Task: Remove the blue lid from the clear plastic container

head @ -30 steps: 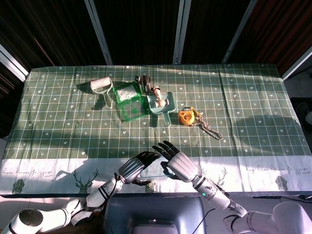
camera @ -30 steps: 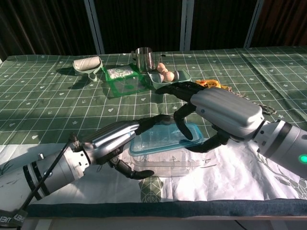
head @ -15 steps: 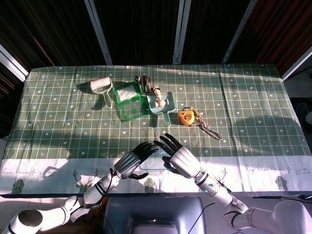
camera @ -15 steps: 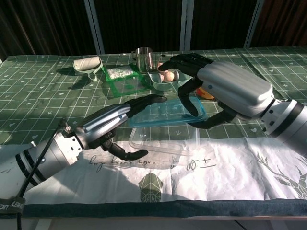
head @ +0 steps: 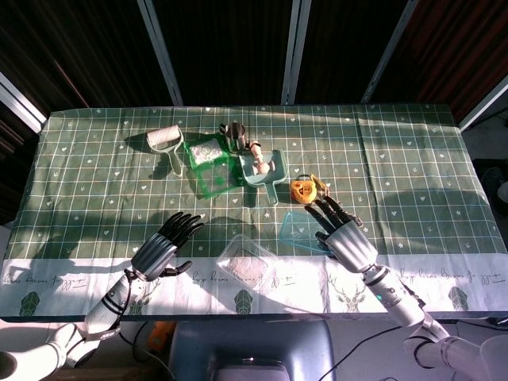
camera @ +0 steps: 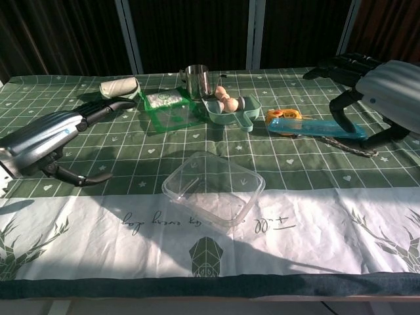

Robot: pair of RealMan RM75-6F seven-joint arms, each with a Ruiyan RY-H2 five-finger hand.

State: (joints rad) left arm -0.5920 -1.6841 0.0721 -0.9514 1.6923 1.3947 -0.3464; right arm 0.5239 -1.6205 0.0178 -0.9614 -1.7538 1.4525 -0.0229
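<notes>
The clear plastic container sits lidless near the table's front edge, on the white strip of the cloth. My right hand holds the blue lid by its right end. The lid hangs above the table, to the right of the container and clear of it. My left hand hovers left of the container with its fingers apart and nothing in it.
Along the back stand a white roll, a green box, a metal cup and a teal tray with eggs. An orange tape measure and a chain lie just beyond the lid.
My right hand has carried the blue lid up and off to the right, away from the container. My left hand let go of the container and drew back to the left.
</notes>
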